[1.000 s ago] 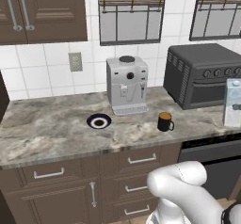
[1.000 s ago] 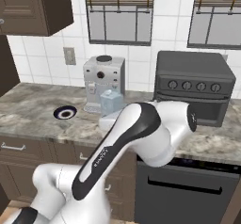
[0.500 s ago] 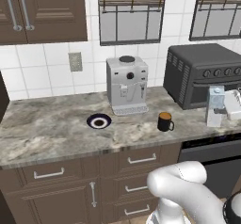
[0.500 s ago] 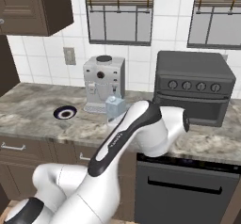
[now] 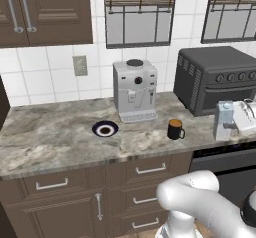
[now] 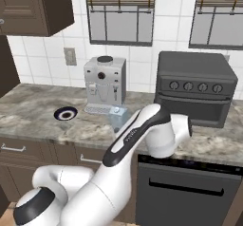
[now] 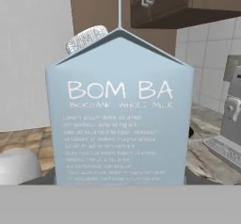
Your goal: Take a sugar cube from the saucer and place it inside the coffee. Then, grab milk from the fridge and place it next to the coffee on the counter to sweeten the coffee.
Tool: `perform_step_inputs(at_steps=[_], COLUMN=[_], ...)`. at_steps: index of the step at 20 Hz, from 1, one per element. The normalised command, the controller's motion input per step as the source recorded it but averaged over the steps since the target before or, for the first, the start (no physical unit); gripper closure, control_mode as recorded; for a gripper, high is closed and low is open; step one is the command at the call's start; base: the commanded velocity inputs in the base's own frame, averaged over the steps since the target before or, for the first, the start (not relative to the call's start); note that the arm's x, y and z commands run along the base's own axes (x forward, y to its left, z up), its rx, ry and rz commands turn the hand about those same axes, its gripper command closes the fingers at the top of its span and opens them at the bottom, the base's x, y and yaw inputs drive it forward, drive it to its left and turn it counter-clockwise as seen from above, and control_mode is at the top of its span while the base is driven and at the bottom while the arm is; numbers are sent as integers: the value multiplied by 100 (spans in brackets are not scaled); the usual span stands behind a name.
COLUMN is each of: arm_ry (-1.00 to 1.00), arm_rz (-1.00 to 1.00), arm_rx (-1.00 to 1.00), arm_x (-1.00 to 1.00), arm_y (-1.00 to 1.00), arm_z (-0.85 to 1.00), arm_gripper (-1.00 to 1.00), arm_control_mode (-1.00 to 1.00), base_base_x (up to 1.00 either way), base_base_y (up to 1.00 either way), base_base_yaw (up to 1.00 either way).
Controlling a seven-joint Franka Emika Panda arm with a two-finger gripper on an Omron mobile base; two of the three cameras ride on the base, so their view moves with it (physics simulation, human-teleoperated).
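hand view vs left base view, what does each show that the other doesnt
Hand view alone: the lettering on the milk carton's face and its ribbed cap, close up.

Left base view alone: the coffee mug, the saucer, the toaster oven and the drawers under the counter.

Both: the milk, held in the end effector right of the mug, and the coffee machine.

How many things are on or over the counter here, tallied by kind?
Appliances: 2, the coffee machine and the toaster oven
Mugs: 1, the coffee
Saucers: 1, the saucer
Cartons: 1, the milk, held in the gripper
Total: 5
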Motion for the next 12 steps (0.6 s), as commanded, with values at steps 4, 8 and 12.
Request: perform_step_inputs(at_steps=[4, 8, 12], arm_ry=[-10, -8, -4], arm_rz=[0, -6, -8], arm_rx=[0, 0, 0], arm_x=[19, 39, 46], arm_y=[0, 0, 0], arm_z=[-34, -20, -13], arm_gripper=[100, 100, 100], arm_control_mode=[-100, -100, -100], base_base_x=[0, 0, 0], base_base_y=[0, 0, 0], base_base_yaw=[0, 0, 0])
